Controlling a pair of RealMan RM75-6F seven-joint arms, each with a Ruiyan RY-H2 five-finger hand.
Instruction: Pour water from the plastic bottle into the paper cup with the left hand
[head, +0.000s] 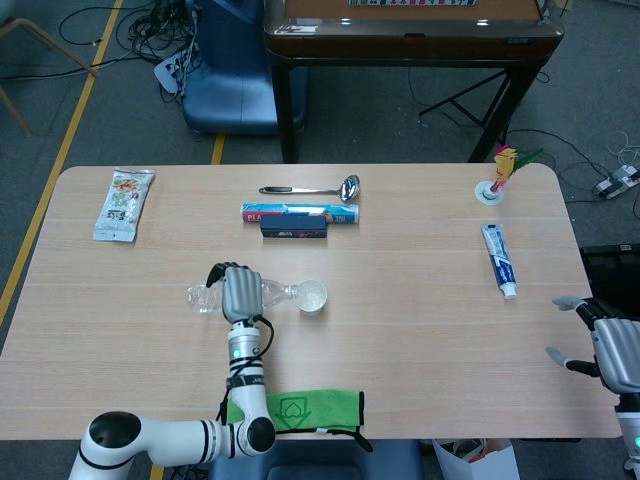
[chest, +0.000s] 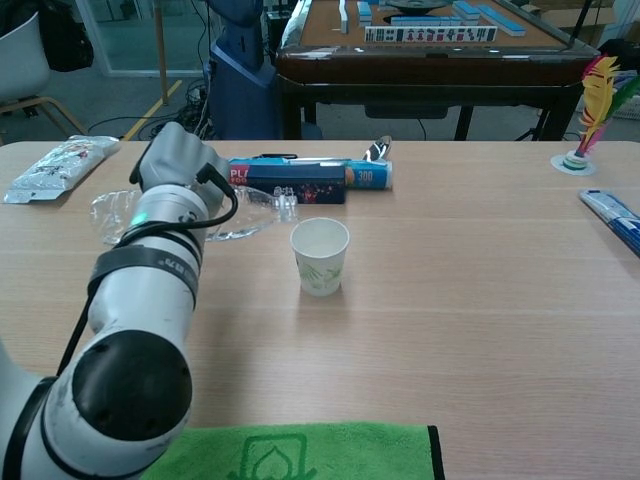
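1. My left hand (chest: 178, 172) grips the plastic bottle (chest: 235, 213) around its middle, holding it on its side above the table (chest: 480, 290).
2. The bottle's neck points to the right of my fingers, its mouth just beside the rim of the paper cup (chest: 320, 256).
3. The cup stands upright, just right of my left fingers.
4. My right hand (head: 610, 345) hangs at the table's far right edge, fingers spread, holding nothing.
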